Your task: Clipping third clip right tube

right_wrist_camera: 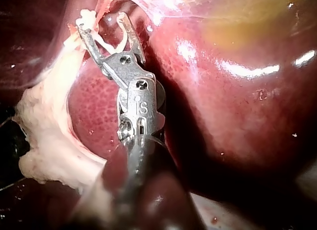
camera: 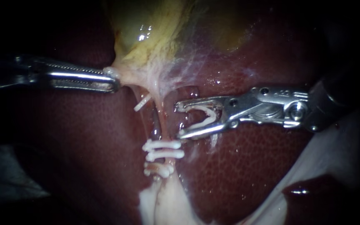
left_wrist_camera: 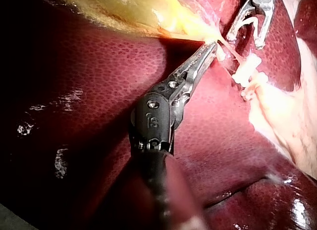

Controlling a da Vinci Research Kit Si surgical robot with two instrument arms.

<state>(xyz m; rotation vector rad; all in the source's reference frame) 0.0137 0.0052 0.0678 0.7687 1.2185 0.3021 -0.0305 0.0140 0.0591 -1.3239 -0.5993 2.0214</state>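
Observation:
A pale tube [camera: 161, 118] runs down from the yellowish gallbladder [camera: 155, 29] to a stack of white clips [camera: 163, 146] across it. My right instrument [camera: 179, 120] comes in from the right. Its jaws stand wide apart and carry an open white clip [camera: 208, 114]. Their tips lie just right of the tube, above the stacked clips; the tube is not between them. My left instrument [camera: 114, 81] is shut on pale tissue at the gallbladder's neck and holds it leftward. The left wrist view shows that hold [left_wrist_camera: 214, 45]; the right wrist view shows the loaded jaws [right_wrist_camera: 101, 22].
Dark red liver [camera: 84, 137] surrounds the site on both sides. Another white clip [camera: 142, 102] sits on a strand left of the tube. Pale fatty tissue [camera: 163, 204] hangs below the clips, and a white sheet [camera: 326, 154] lies at the lower right.

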